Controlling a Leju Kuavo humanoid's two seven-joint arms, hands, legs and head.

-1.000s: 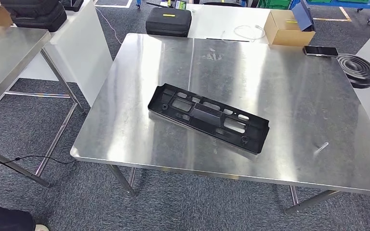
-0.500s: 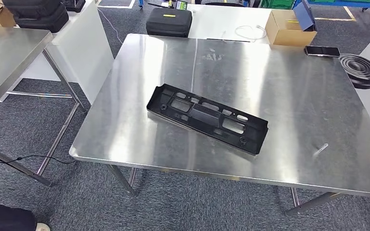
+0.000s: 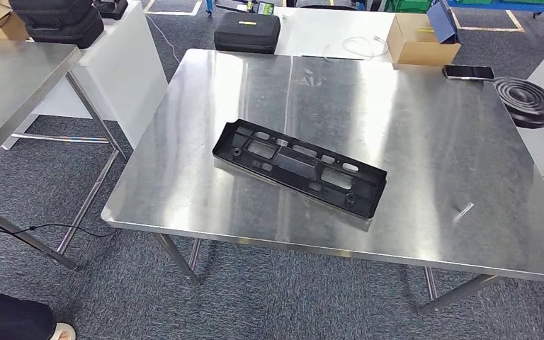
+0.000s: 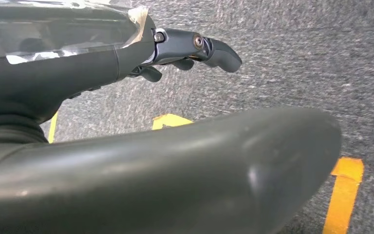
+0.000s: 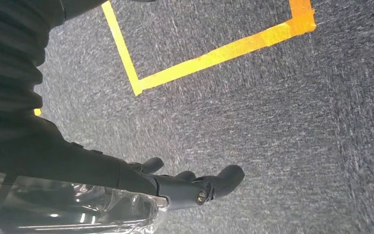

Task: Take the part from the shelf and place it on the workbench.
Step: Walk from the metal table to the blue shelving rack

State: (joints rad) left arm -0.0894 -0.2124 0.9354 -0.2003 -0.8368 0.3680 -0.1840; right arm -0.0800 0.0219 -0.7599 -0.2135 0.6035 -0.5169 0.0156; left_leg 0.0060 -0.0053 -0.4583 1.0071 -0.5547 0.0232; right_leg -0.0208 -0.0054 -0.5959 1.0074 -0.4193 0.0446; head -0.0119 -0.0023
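Left wrist view: left hand hangs over grey speckled carpet, dark fingers loosely extended, nothing held. Yellow floor tape runs on the carpet beneath it. Right wrist view: right hand likewise over carpet, fingers slightly curled and apart, holding nothing; a corner of yellow tape lines lies beyond it on the floor. Head view: the task part, a long flat black plastic panel with rectangular cut-outs, lies flat on the stainless-steel workbench, set diagonally, somewhat left of centre and nearer the front edge than the back. A small pale streak or scrap sits on the steel to the right of the part, well apart from it; cannot tell what it is. At the far right corner of the bench, a dark phone-like slab lies flat, with an open brown cardboard box just behind it on a white table. A black ribbed round disc rests off the bench's right edge. A black hard case with a yellow label stands beyond the bench's far edge. A second steel table stands to the left, a thin black cable trailing on the carpet beneath it.
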